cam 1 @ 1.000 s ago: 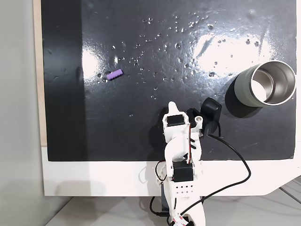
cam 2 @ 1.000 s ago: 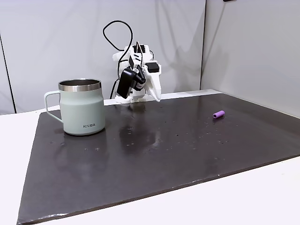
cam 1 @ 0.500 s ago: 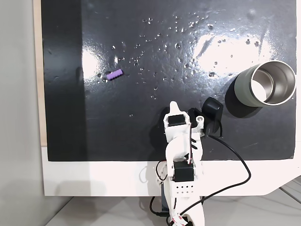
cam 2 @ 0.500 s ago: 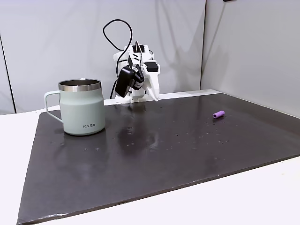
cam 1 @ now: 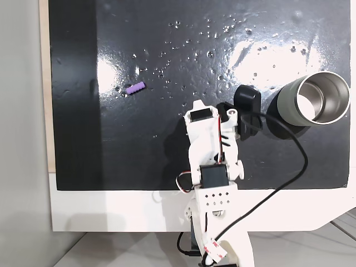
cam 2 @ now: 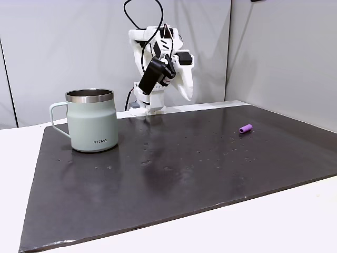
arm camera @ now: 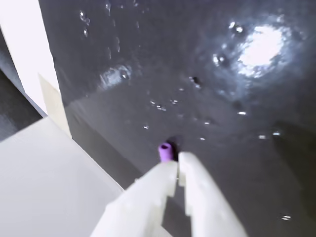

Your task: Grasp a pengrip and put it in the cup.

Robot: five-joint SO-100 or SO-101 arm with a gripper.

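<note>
The pengrip point(cam 1: 135, 88) is a tiny light-purple cylinder lying on the black mat, left of centre in the top-down fixed view and at the right point(cam 2: 245, 128) in the side fixed view. In the wrist view the pengrip point(arm camera: 166, 151) shows just beyond my fingertips, still far below them. The cup point(cam 1: 314, 98) stands upright at the mat's right edge, pale green with a handle point(cam 2: 92, 121) in the side view. My white gripper point(cam 1: 196, 104) hangs raised above the mat's near middle point(cam 2: 188, 96), between the two. Its fingers point(arm camera: 178, 162) are shut with nothing between them.
The black mat point(cam 1: 167, 50) is glossy, with small specks and bright glare patches. It lies on a white table point(cam 1: 111, 211) with a pale strip along the left edge. The arm's base and a black cable point(cam 1: 289, 167) sit at the mat's near edge.
The arm has lifted from its low folded pose and reached out over the mat; the gripper now hangs higher and further forward. Pengrip and cup have not moved.
</note>
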